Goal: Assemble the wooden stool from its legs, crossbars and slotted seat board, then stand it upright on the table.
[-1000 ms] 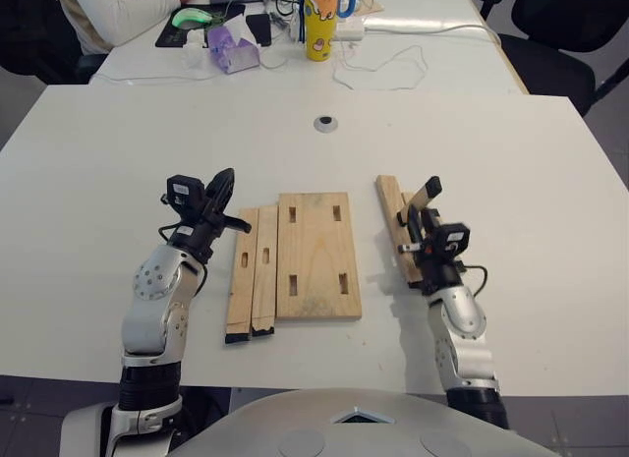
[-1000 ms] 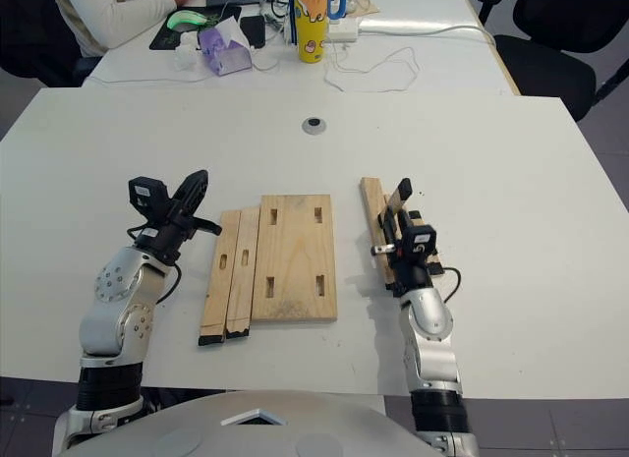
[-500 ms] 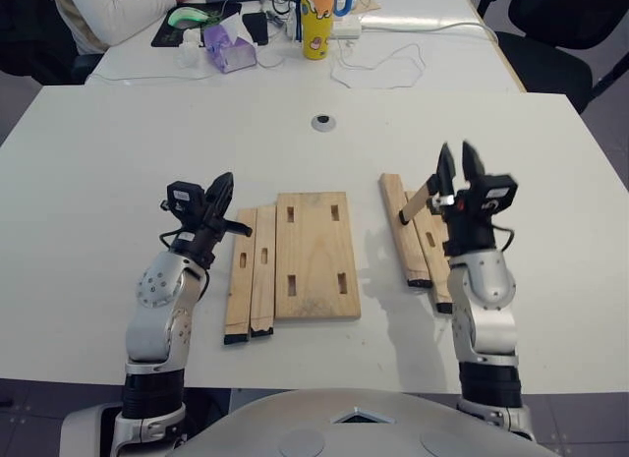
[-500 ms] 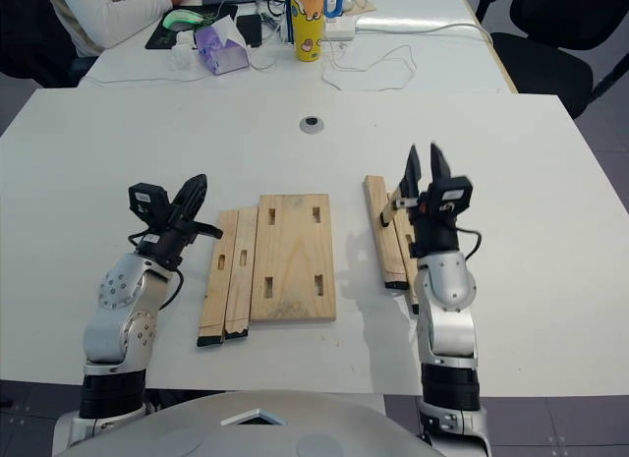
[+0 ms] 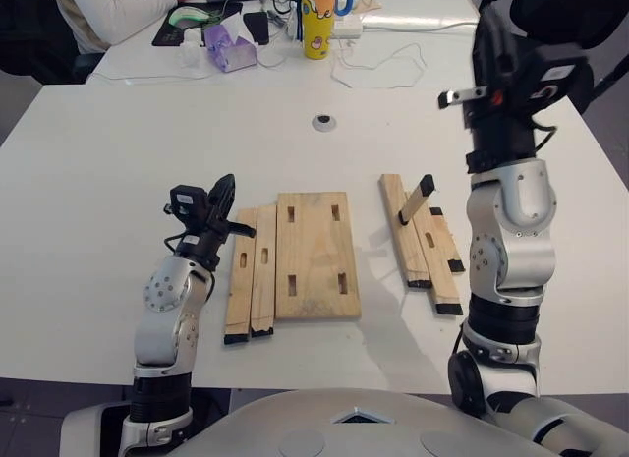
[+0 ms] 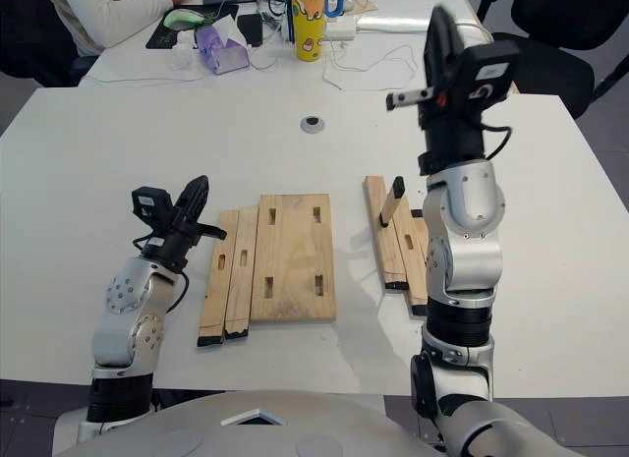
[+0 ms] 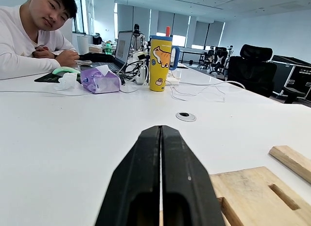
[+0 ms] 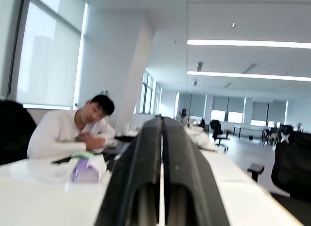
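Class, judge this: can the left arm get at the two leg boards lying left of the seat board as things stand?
Probably yes: the left gripper is right beside the leg boards, with nothing between them, though it is shut and must open first.

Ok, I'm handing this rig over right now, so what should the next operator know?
Left tool: shut, empty, low beside the two slotted boards.
Right tool: shut, empty, raised high above the table.
Seat board lies flat mid-table, with the slotted boards alongside its left edge. Two more boards lie to its right, with a short bar standing upright in one's slot.
Done: one short bar fitted into a right-hand board.
Left: the rest of the assembly, then standing the stool upright.
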You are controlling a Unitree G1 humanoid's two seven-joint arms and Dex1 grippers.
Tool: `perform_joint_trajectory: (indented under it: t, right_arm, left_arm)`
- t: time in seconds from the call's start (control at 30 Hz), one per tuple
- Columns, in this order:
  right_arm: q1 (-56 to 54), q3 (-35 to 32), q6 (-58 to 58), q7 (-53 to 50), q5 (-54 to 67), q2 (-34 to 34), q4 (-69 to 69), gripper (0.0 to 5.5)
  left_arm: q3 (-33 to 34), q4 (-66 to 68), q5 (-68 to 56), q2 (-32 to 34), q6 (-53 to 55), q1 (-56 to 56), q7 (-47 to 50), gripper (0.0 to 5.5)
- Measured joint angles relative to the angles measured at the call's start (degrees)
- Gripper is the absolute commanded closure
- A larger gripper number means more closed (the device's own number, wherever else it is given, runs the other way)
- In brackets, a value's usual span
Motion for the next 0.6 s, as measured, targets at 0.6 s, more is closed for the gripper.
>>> perform_joint_trajectory:
  t: [0.6]
  right_arm:
    - [3.6,-1.5,3.7,-0.5,0.6,1.9,2.6,5.49]
  left_arm:
    - [-0.1,0.0,0.4,-0.9,-1.0,0.4,0.8,5.50]
